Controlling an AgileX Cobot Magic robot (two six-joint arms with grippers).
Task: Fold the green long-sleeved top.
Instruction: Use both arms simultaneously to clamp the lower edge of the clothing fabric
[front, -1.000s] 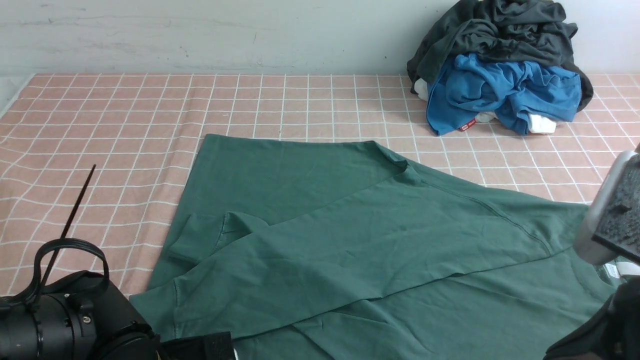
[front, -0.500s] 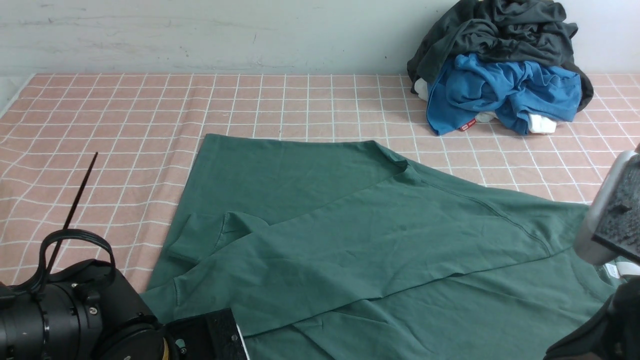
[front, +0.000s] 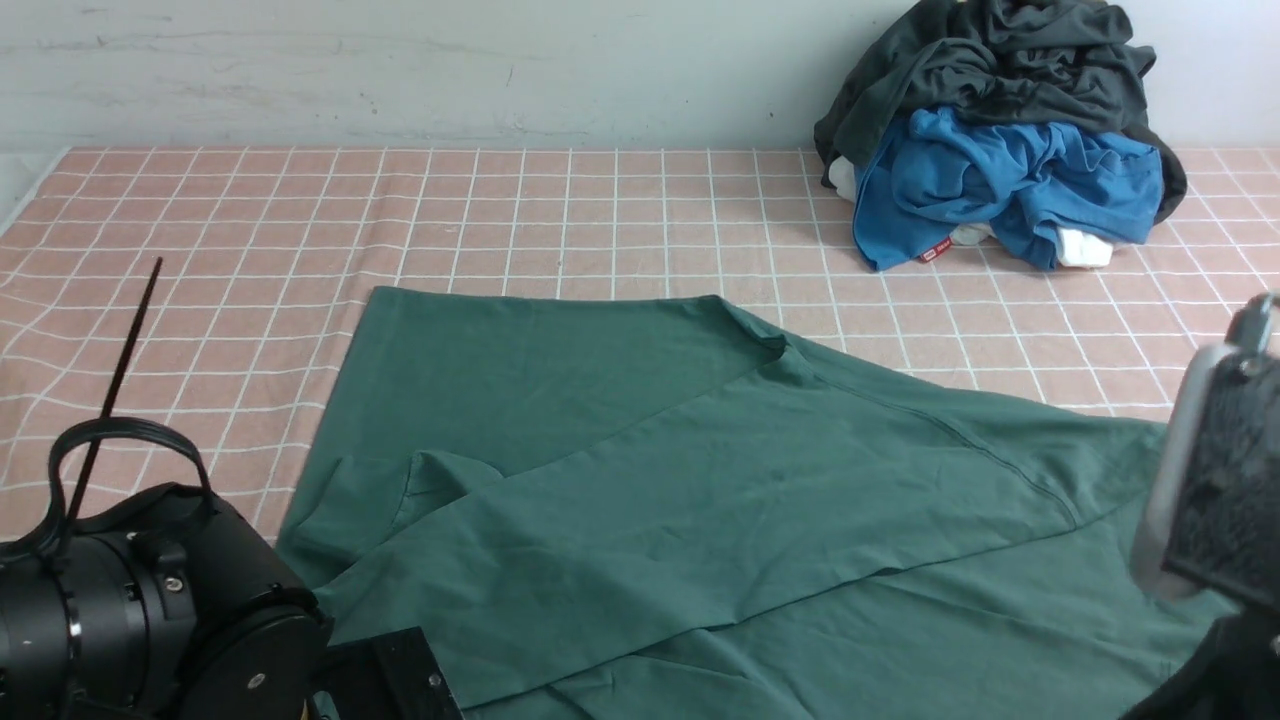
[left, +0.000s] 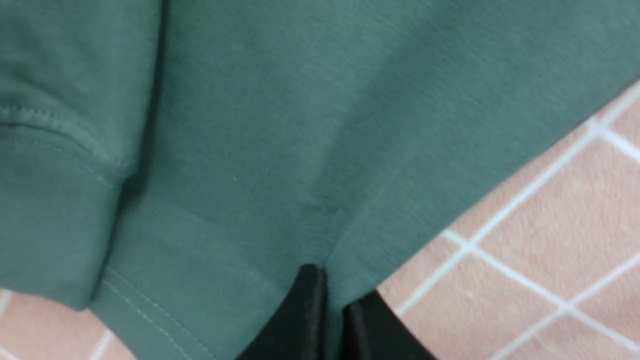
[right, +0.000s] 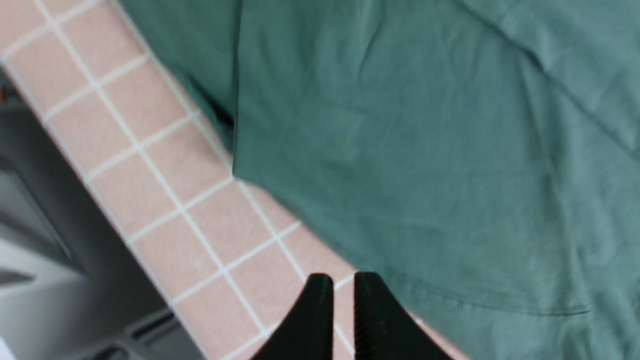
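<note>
Pink cloth (front: 600, 210) under green top (front: 700, 480), near edge cut off

Front camera forward across table (front: 600, 200); wrist cameras close over the same green long-sleeved top (front: 700, 500).

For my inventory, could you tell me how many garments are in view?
3: the green long-sleeved top spread in front; the blue garment far right; the charcoal garment atop it. Beneath, white fabric may be another.

the left arm (front: 150, 610) is a black cylinder with small screws (front: 175, 583); a black cable (front: 120, 432) loops above it. the right arm (front: 1215, 490) has a silver-grey shell and a rough black face.
</note>
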